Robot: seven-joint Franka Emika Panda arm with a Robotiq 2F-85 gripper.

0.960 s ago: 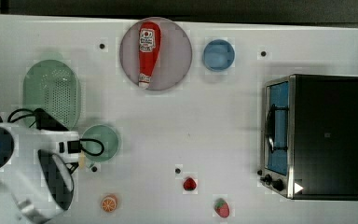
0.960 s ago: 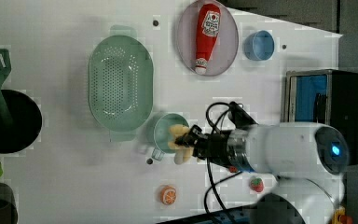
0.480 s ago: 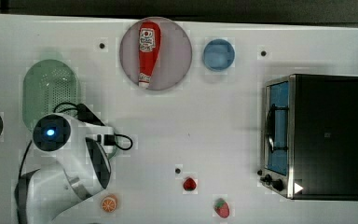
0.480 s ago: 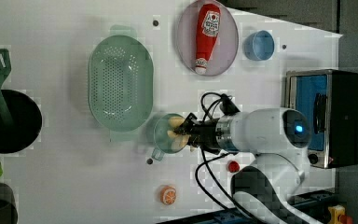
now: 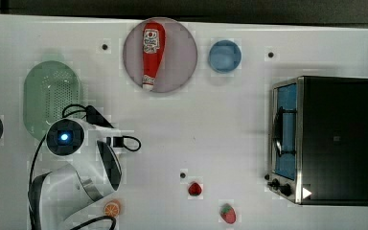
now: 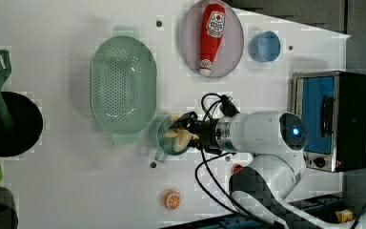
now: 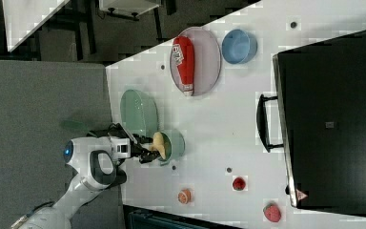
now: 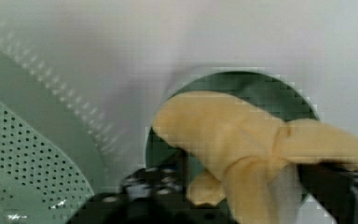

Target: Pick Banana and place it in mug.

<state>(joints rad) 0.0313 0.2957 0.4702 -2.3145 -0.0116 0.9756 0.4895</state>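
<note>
1. The white robot arm's black gripper (image 6: 186, 131) is reaching to the round pale-green see-through mug (image 6: 163, 141)
2. The small pale yellow toy banana (image 8: 223, 135) is sitting between the jaws, right over the mug's open mouth, with part of it sticking out past the rim
3. I cannot tell if the jaws are squeezing the banana or letting it go
4. The mug is standing just beside the big oval green colander with holes (image 6: 123, 86)
5. A red ketchup bottle (image 5: 151, 52) is lying on a round grey plate (image 5: 182, 52), and a small round blue cup (image 5: 224, 56) is sitting near the plate
6. A round orange slice (image 5: 111, 209) and a red strawberry (image 5: 228, 214) are lying on the white table (image 5: 230, 124), well apart from the mug
</note>
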